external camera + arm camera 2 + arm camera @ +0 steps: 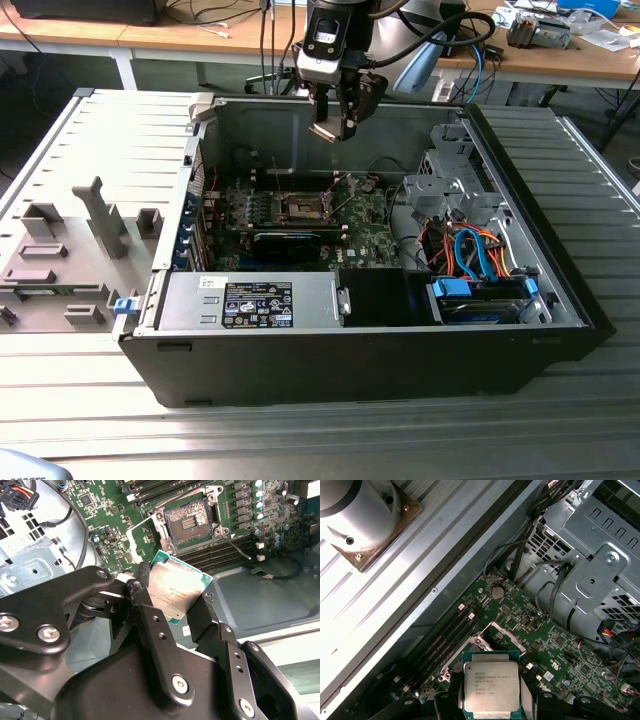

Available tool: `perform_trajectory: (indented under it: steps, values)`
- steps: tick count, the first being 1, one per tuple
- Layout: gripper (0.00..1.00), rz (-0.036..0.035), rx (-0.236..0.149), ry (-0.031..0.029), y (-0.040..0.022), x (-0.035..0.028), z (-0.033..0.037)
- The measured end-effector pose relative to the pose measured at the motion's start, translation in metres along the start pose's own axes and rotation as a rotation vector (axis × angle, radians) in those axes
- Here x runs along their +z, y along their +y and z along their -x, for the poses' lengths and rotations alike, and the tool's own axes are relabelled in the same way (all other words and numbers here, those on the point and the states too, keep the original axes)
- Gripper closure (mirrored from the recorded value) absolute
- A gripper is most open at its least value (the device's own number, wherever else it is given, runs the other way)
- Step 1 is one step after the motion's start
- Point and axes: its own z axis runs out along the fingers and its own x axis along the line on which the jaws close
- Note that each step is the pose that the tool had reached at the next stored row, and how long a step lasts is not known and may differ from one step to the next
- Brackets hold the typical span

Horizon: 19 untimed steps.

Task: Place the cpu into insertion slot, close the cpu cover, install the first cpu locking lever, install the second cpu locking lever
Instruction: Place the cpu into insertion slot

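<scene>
My gripper [335, 128] hangs high above the open computer case, shut on the cpu [326, 132]. In the second wrist view the cpu [176, 591] is a silvery square chip with a green edge, pinched between two black fingers [139, 594]. Well below it on the green board lies the insertion slot [190, 524], its dark contact field bare. The cpu cover [134, 534] looks swung back at the slot's side. A thin locking lever [240, 547] sticks out beside the slot. In the first wrist view the cpu [491, 686] hides part of the slot [501, 635].
The black case [360, 370] lies on a ribbed metal table [580, 420]. Inside it are a power supply [250, 300], a drive cage [455, 180] with orange and blue cables, and memory slots [225, 550] by the socket. A grey panel [80, 240] lies at the exterior view's left.
</scene>
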Motion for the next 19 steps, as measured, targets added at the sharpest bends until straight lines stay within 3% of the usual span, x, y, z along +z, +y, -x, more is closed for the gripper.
perform_trajectory:
  steps: [5, 19]
  values:
    - [0.46, 0.0003, 0.021, -0.0017, 0.0, 0.0002, 0.0]
    - [0.46, 0.0006, 0.034, -0.0027, 0.0, 0.0004, 0.0]
